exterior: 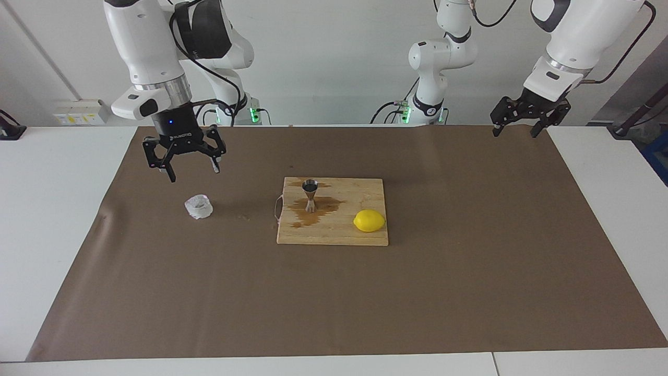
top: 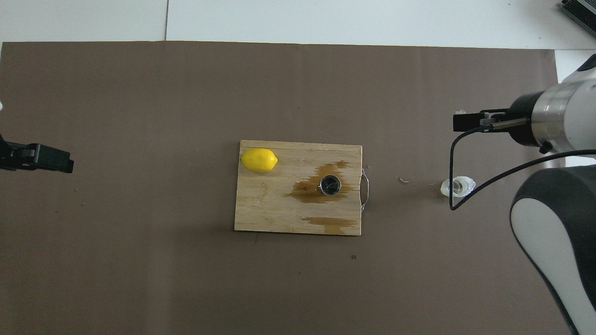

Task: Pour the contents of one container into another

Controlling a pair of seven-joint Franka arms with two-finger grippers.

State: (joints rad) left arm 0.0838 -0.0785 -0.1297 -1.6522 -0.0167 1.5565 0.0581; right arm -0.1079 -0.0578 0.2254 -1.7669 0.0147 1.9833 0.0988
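right gripper (exterior: pixel 190 167) hangs with its fingers spread wide and pointing down, holding nothing, over the brown paper (exterior: pixel 469 292) at the right arm's end of the table, clear of the crinkly plastic cup (exterior: pixel 199 206) that stands upright on the paper, mouth up, apart from the fingertips. the steel jigger (exterior: pixel 310 195) stands upright, long axis vertical, open cone up, on the wooden board (exterior: pixel 365 237) at mid table, in a brown wet stain (exterior: pixel 313 215), with a lemon (exterior: pixel 369 220) on the same board toward the left arm's end. left gripper (exterior: pixel 522 125) waits, spread and empty, over that end of the paper
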